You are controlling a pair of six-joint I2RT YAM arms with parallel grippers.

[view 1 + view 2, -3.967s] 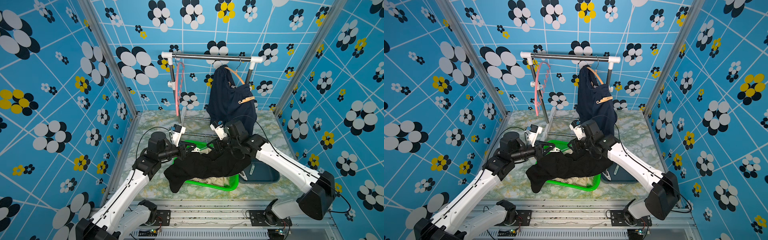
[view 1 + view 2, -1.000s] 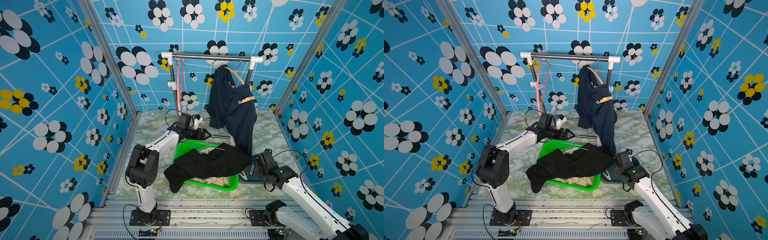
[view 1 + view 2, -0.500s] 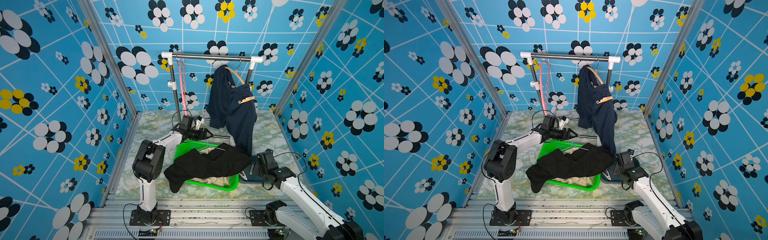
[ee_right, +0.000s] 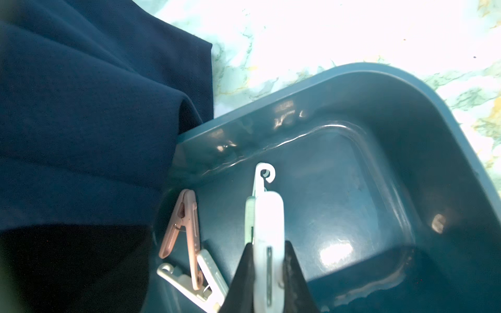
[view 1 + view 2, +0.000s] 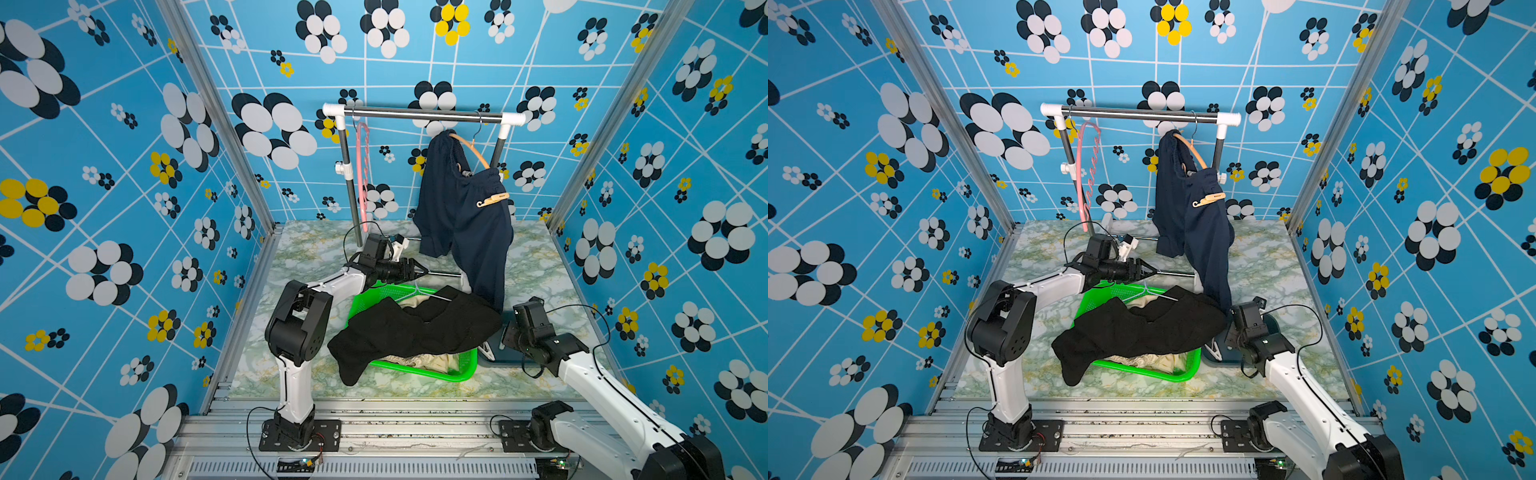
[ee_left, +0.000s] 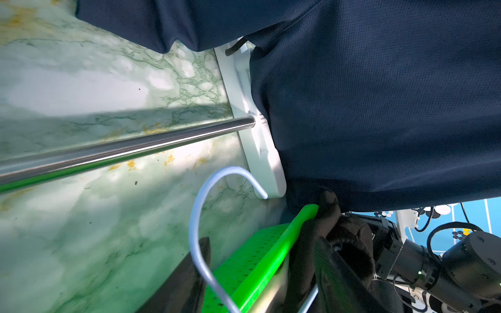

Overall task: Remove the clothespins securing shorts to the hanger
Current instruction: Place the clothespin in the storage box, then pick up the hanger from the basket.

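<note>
Now at the drop-off step: right gripper [image 4: 267, 246] clamped on white pin [image 4: 268, 214] over bin [image 4: 379, 113], near right, loose pins [image 4: 187, 238] inside. Next: release, then reach tan pin [image 5: 492, 200] on hanging navy shorts [image 5: 461, 232], far right. Left gripper [image 5: 422, 270] beside basket [image 5: 360, 300]; can't tell its jaws.

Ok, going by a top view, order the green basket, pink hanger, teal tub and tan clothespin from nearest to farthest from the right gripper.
From the right gripper:
1. teal tub, directly beneath it.
2. green basket, just to its left.
3. tan clothespin, high on the hanging navy shorts.
4. pink hanger, at the rail's far left end.
</note>
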